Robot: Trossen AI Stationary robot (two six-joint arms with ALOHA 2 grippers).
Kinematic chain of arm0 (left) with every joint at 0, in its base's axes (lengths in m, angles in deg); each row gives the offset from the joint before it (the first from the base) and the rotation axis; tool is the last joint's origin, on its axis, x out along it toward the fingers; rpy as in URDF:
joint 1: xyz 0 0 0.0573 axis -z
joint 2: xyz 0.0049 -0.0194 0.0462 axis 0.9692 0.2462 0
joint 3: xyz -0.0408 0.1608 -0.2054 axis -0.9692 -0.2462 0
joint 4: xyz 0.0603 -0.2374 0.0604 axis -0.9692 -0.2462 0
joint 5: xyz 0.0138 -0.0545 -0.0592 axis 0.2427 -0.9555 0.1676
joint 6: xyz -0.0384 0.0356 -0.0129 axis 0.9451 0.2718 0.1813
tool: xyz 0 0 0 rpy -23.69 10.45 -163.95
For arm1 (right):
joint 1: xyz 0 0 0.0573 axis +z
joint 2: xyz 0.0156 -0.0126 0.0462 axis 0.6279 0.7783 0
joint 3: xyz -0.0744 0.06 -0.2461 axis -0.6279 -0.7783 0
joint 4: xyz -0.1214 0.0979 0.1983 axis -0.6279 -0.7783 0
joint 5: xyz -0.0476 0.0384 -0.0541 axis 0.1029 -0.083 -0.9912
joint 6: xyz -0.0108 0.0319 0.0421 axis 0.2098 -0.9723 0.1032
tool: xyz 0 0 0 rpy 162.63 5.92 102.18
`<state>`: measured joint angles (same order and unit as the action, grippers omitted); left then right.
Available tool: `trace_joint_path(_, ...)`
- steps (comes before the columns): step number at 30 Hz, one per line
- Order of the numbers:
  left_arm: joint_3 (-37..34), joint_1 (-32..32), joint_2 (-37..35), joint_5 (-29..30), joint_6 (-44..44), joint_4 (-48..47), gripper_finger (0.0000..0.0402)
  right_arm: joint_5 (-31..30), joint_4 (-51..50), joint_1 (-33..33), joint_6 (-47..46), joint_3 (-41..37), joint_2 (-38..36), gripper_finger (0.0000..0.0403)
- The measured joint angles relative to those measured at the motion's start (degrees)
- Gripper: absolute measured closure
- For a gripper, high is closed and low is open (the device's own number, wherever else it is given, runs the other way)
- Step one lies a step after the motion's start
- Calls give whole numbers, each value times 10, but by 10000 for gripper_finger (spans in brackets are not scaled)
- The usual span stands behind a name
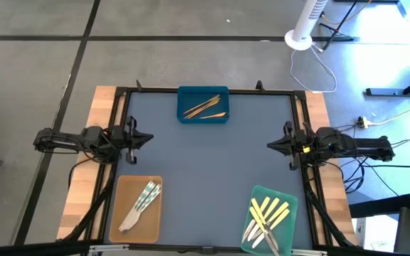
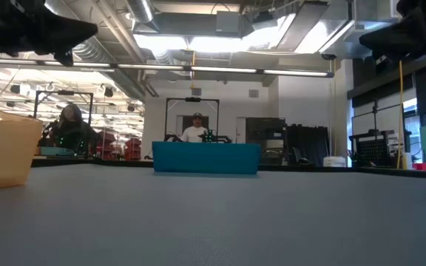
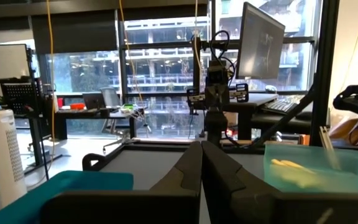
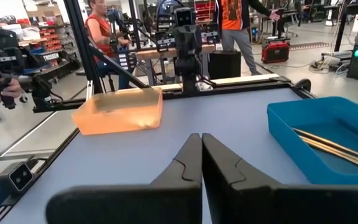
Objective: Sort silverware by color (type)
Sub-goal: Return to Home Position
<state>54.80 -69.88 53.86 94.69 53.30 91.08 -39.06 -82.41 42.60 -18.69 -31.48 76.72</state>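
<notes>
In the high view the count of the silverware is hard to make out, since the pieces overlap in each tray. The thin wood-brown utensils [image 1: 205, 107] lie in the rectangular blue plastic tray [image 1: 184, 96] at the far middle of the grey-blue surface [image 1: 205, 163]. Their long axes run nearly across the tray, tilted slightly up toward the right arm's side. The slim silvery-white utensils [image 1: 141, 205] lie bunched in the rectangular tan tray [image 1: 127, 188] at the near left, running diagonally with the broader ends toward the near left corner. The pale yellow utensils [image 1: 267, 215] lie crossed and fanned in the rectangular green tray [image 1: 287, 195] at the near right, mostly lengthwise. Paler pieces beneath them cannot be told apart, and the picture's lower edge cuts this tray off.

In the low view the tray walls hide all the utensils, and the tan and green trays are cut off at the picture's sides.

The left gripper [image 1: 150, 138] hangs above the surface at the left edge and the right gripper [image 1: 269, 145] at the right edge, each pointing inward, well apart from every tray. Each wrist view shows its own 2 dark fingers pressed together, holding nothing
</notes>
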Motion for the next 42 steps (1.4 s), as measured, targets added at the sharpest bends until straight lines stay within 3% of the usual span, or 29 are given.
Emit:
trace_joint_path(11,-34,-1,0,-1,0,38,401,0,43,0,-3,-35,0,402)
trace_joint_path(23,-34,-28,0,-34,0,38,401,4,172,-2,-25,-121,0,402)
trace_joint_path(28,-34,-41,0,-45,14,38,401,18,178,-40,-29,-138,0,402)
trace_joint_path(34,-34,-44,0,-45,14,34,401,87,157,-108,-29,-137,0,402)
trace_joint_path(42,-34,-44,0,-45,30,-17,401,103,119,-147,-20,-137,1,402)
